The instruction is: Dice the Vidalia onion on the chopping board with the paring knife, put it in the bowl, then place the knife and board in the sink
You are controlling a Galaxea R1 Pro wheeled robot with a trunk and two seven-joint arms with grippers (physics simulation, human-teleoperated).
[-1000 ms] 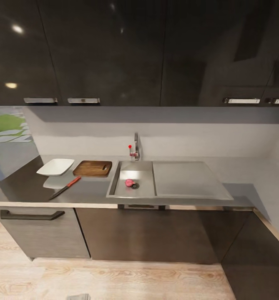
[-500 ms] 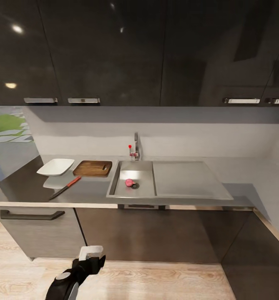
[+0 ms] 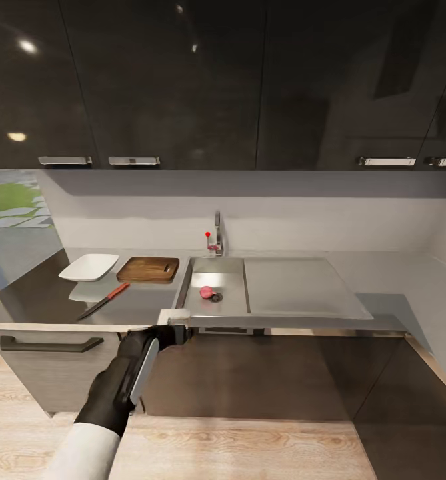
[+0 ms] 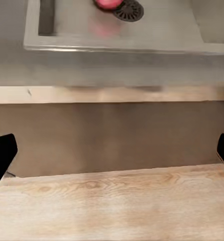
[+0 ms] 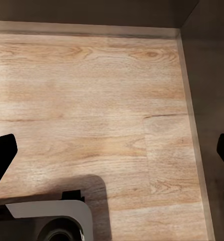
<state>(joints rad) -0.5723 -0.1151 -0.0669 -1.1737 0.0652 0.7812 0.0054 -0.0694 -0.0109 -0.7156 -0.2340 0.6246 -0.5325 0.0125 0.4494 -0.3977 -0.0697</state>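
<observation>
The Vidalia onion (image 3: 207, 292) lies in the sink (image 3: 213, 312) beside the round drain; it also peeks into the left wrist view as the onion (image 4: 106, 3) beyond the sink rim (image 4: 117, 44). On the countertop (image 3: 143, 303) to the sink's left rest the chopping board (image 3: 148, 269), the white bowl (image 3: 88, 267) and the paring knife (image 3: 104, 300). My left gripper (image 3: 173, 321) (image 4: 112, 155) hovers open at the counter's front edge, short of the sink's near-left corner, holding nothing. My right gripper (image 5: 112, 153) hangs open over the wooden floor.
A chrome faucet (image 3: 217, 240) with a red knob stands behind the basin, and the flat drainboard (image 3: 296, 287) stretches to its right. Dark wall cabinets (image 3: 183, 80) hang above. A drawer handle (image 3: 49, 345) sits under the counter at left. The robot's base (image 5: 51, 221) is below the right gripper.
My left arm has risen from the bottom of the head view up to the counter's front edge near the sink. The onion, board, knife and bowl have stayed put.
</observation>
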